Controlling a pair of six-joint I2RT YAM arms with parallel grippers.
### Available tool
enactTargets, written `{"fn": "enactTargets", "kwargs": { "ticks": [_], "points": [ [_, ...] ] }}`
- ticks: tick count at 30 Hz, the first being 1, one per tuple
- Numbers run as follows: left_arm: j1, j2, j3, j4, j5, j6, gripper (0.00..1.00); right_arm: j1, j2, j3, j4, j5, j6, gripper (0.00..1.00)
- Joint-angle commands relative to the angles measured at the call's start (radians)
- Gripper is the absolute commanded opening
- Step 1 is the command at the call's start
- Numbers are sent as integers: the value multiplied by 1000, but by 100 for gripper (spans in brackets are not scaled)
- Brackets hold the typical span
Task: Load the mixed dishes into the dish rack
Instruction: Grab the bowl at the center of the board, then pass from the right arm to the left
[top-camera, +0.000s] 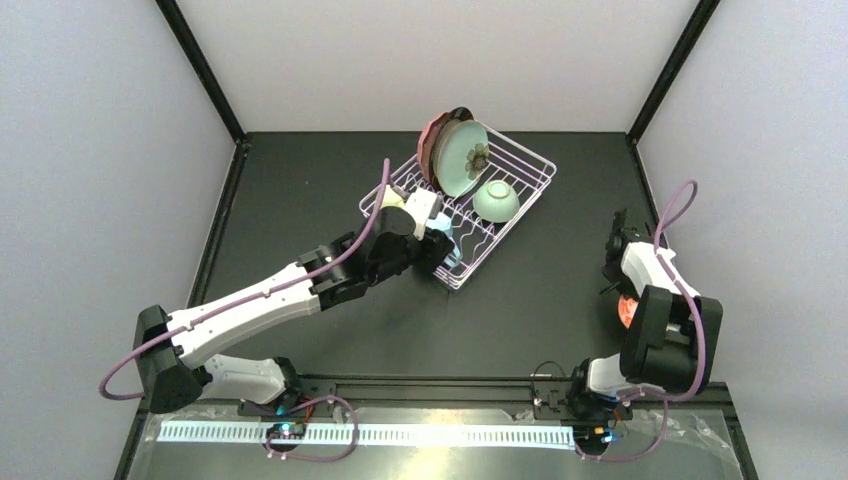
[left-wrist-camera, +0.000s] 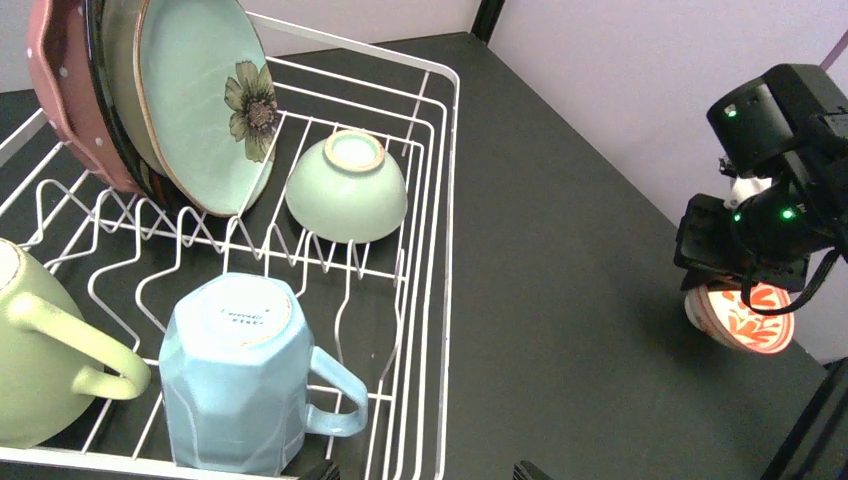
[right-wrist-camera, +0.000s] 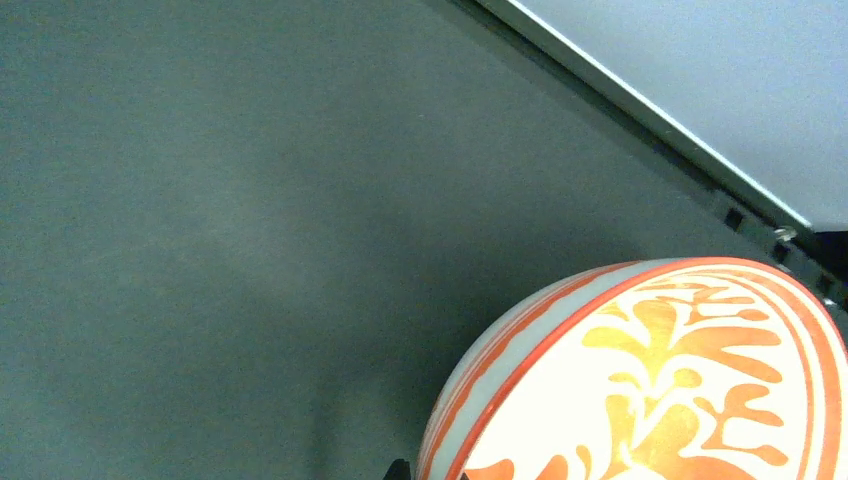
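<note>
The dish rack (top-camera: 530, 160) holds the pink dotted plate (left-wrist-camera: 55, 90), dark-rimmed plate (left-wrist-camera: 100, 100) and mint flowered plate (left-wrist-camera: 195, 110) upright at its far end. The pale-green bowl (left-wrist-camera: 348, 190), light-blue mug (left-wrist-camera: 235, 370) and cream mug (left-wrist-camera: 40, 360) sit upside down in it. My left gripper (left-wrist-camera: 422, 472) is open and empty over the rack's near rim (left-wrist-camera: 452, 150), beside the blue mug's handle. My right gripper (right-wrist-camera: 430, 470) is shut on the rim of the small orange-patterned bowl (right-wrist-camera: 680, 390) and holds it tilted near the table's right side (top-camera: 627, 310).
The black table (top-camera: 540, 290) stretches between the rack and the right arm. Grey walls and black frame posts (top-camera: 200, 70) close in the back and sides. The table's right edge rail (right-wrist-camera: 640, 110) runs just beyond the orange bowl.
</note>
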Motion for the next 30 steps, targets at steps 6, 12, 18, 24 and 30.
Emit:
{"fn": "enactTargets", "kwargs": {
  "ticks": [6,12,18,24,30],
  "points": [
    [9,-1,53,-37,0,-73,99,-2,-201,110,20,-331,-63,0],
    [15,54,103,-22,47,-154,99,-1,-335,207,99,-631,-66,0],
    [39,118,124,47,148,-252,99,-1,-463,174,269,-879,98,0],
    [105,157,106,169,285,-443,99,1,-600,-4,631,-1048,355,0],
    [138,204,68,365,392,-672,99,25,-685,-180,991,-1046,562,0]
  ]
}}
